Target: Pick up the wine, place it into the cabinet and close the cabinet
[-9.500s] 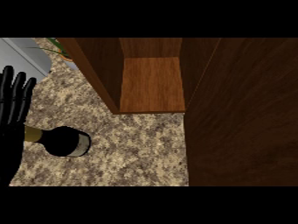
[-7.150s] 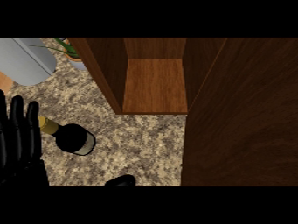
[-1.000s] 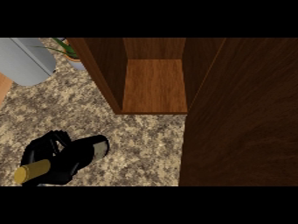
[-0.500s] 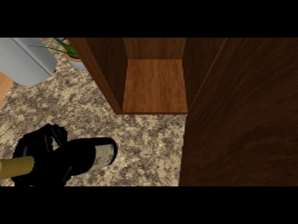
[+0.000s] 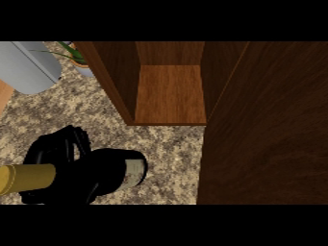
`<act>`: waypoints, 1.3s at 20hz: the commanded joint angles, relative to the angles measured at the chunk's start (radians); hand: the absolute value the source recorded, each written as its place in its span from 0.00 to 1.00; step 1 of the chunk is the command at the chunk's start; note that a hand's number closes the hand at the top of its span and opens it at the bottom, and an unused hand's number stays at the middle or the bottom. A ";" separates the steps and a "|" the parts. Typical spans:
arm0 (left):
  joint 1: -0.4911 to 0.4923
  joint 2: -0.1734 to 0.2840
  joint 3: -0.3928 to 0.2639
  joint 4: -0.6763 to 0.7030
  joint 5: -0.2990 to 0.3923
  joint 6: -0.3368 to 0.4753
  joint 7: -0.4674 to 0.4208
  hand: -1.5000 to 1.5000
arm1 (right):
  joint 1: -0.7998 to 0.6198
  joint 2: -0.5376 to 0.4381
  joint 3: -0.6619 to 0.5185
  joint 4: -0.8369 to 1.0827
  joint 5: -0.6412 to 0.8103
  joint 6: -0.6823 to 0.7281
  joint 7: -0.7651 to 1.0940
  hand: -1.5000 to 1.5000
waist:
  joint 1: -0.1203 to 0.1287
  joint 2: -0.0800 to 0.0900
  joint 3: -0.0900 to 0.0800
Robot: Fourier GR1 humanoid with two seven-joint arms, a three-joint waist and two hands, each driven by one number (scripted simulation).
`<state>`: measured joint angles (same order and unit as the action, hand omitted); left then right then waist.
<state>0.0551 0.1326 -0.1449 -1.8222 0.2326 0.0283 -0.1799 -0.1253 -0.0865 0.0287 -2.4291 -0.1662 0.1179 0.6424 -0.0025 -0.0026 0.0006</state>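
Wine picked up already, so step one looks done. Sitting in the left hand, fingers curled round the neck and shoulder, bottle tipped over sideways with the gold cap pointing left and the dark body and pale label sticking out right of the hand. Held over the table, low left of the view. Not in the cabinet yet, though: open shelf up and to the right, well apart from the bottle, nothing visible on it. Door swung wide, filling the right side. Still to do, going by this: carry over to the shelf, set down inside, let go, then shut the door. Right hand nowhere in view.
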 commanded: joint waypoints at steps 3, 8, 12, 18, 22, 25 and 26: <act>-0.100 -0.094 -0.106 -0.015 -0.056 0.072 0.114 1.00 | 0.058 -0.005 -0.054 -0.086 -0.113 0.028 -0.001 0.00 | -0.006 0.001 0.000; -0.242 -0.130 -0.160 -0.063 -0.087 0.193 0.287 1.00 | -0.002 -0.001 -0.046 -0.069 -0.077 -0.004 0.029 0.00 | -0.006 0.001 0.000; -0.280 -0.132 -0.284 -0.014 -0.101 0.334 0.230 1.00 | 0.122 0.001 -0.060 -0.118 -0.128 0.047 -0.007 0.00 | -0.013 0.001 0.000; -0.435 -0.132 -0.316 0.040 -0.132 0.496 0.301 1.00 | 0.035 -0.017 -0.111 -0.058 -0.159 0.049 0.001 0.00 | -0.008 0.002 0.000; -0.469 -0.132 -0.361 0.064 -0.148 0.560 0.304 1.00 | 0.109 0.011 -0.042 -0.104 -0.090 0.060 -0.012 0.00 | -0.006 0.001 0.000; -0.499 -0.133 -0.389 0.102 -0.148 0.622 0.287 1.00 | 0.078 -0.002 -0.061 -0.112 -0.125 0.057 0.007 0.00 | -0.007 0.001 0.000; -0.529 -0.133 -0.326 0.111 -0.127 0.568 0.324 1.00 | 0.105 0.026 -0.020 -0.137 -0.087 0.040 0.007 0.00 | -0.007 0.001 0.000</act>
<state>-0.4328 0.0017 -0.4834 -1.7369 0.1013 0.5815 0.1204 -0.0593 -0.0734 -0.0008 -2.4284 -0.1890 0.1733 0.6017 -0.0116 -0.0018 0.0005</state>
